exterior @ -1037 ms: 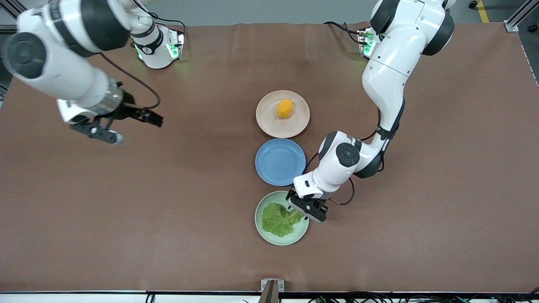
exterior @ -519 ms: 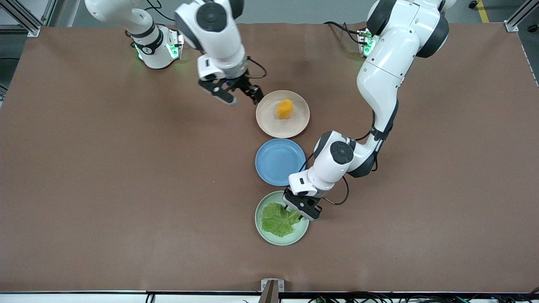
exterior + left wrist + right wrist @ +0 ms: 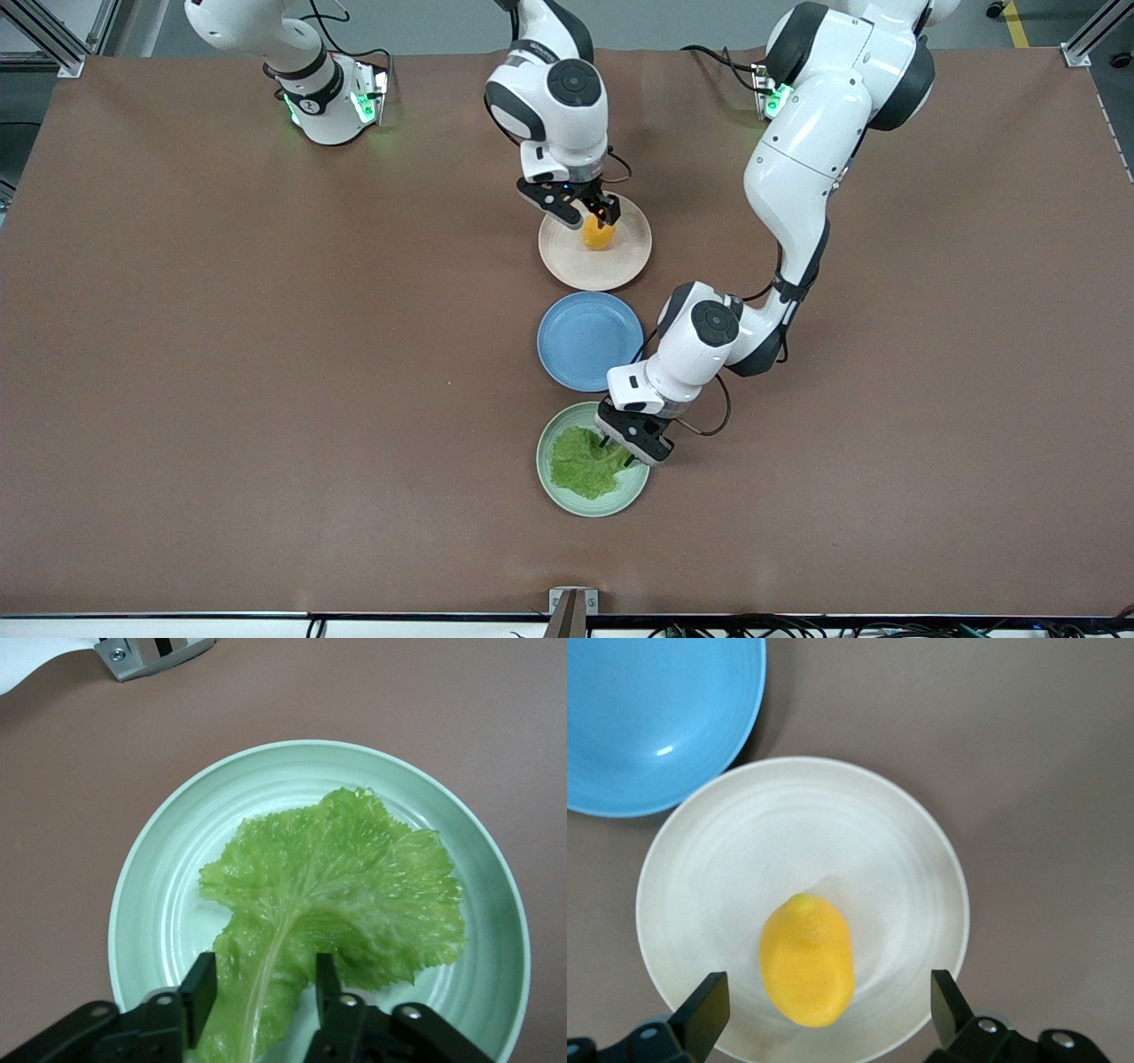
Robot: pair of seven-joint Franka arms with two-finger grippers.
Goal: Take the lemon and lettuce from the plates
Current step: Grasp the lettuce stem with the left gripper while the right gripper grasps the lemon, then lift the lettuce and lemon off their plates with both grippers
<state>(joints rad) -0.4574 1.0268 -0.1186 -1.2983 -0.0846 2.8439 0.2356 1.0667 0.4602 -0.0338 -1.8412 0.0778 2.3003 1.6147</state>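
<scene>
The left pincer straddled the lettuce stem on the mint plate, jaws apart. The right pincer hung wide open over the lemon on the beige plate. The thin leaf might have slipped free; the round lemon might have rolled.

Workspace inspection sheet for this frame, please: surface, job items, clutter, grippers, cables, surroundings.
Surface: brown table cover, flat.
Job's things: lemon on the beige plate; lettuce flat on the green plate.
Clutter: blue plate between those two plates, nothing on it.
Grippers: right gripper over the lemon, open, fingers either side, not touching; left gripper straddling the lettuce stem, jaws part closed, grip not confirmed.
Cables: black leads at the wrists and arm bases.
Surroundings: metal bracket at the table's front edge.
</scene>
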